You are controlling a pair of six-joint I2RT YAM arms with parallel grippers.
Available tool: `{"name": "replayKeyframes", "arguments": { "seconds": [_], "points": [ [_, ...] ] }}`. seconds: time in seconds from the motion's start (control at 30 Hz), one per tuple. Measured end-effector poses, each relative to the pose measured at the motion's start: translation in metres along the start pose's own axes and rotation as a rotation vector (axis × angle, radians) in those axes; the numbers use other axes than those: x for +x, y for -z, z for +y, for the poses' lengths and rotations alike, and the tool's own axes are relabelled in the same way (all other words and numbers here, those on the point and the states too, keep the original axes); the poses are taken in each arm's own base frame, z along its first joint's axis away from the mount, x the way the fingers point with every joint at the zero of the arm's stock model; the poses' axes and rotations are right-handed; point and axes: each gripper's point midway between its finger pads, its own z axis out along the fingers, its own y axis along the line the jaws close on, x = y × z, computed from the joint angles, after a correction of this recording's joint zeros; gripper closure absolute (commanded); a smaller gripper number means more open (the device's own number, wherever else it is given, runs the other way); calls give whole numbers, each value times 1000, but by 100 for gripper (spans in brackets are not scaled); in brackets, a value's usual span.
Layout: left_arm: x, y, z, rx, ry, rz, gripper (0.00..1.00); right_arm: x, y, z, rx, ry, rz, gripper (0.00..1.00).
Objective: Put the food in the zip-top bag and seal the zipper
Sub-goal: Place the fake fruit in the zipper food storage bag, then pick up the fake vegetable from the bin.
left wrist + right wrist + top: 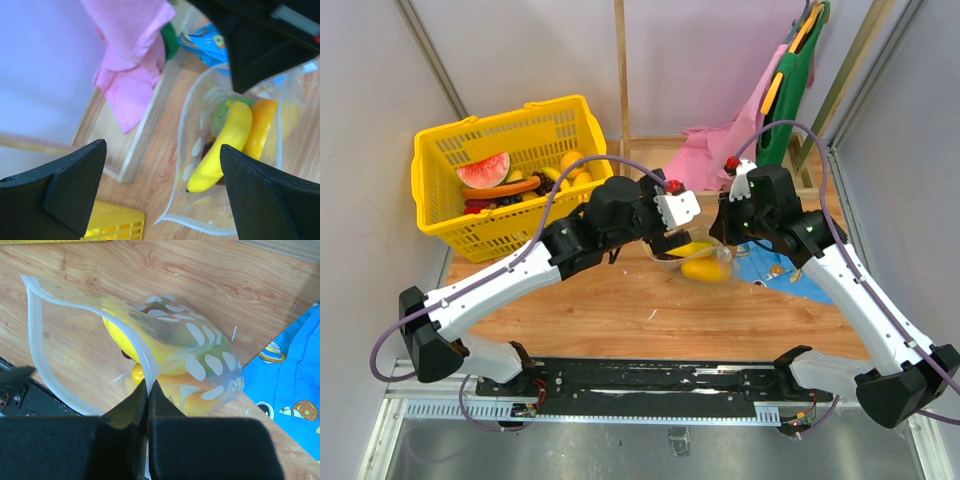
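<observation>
The clear dotted zip-top bag lies on the wooden table between the two arms, its mouth gaping. Inside it are a banana, a yellow-orange pepper and a green piece. My right gripper is shut on the bag's mouth edge, pinching the white zipper strip and holding that side up. My left gripper hangs over the bag's mouth with its jaws wide open and nothing between them. From above, the left gripper is at the bag's left end and the right gripper at its right end.
A yellow basket with more toy food, including a watermelon slice, stands at the back left. A pink cloth and a green board lie at the back right. A blue patterned cloth lies under the right arm.
</observation>
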Motion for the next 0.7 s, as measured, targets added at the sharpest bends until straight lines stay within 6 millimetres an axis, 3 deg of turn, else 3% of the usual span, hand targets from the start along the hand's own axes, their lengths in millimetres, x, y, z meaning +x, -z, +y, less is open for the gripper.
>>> {"name": "replayKeyframes", "arguments": {
  "seconds": [0.4, 0.57, 0.7],
  "points": [
    [-1, 43, 71, -317, 387, 41, 1, 2, -2, -1, 1, -1, 4, 99],
    [20, 56, 102, -428, 551, 88, 1, 1, -2, -1, 0, 0, 0, 99],
    [49, 63, 118, -501, 668, 164, 2, 1, -2, -1, 0, 1, 0, 99]
  ]
}}
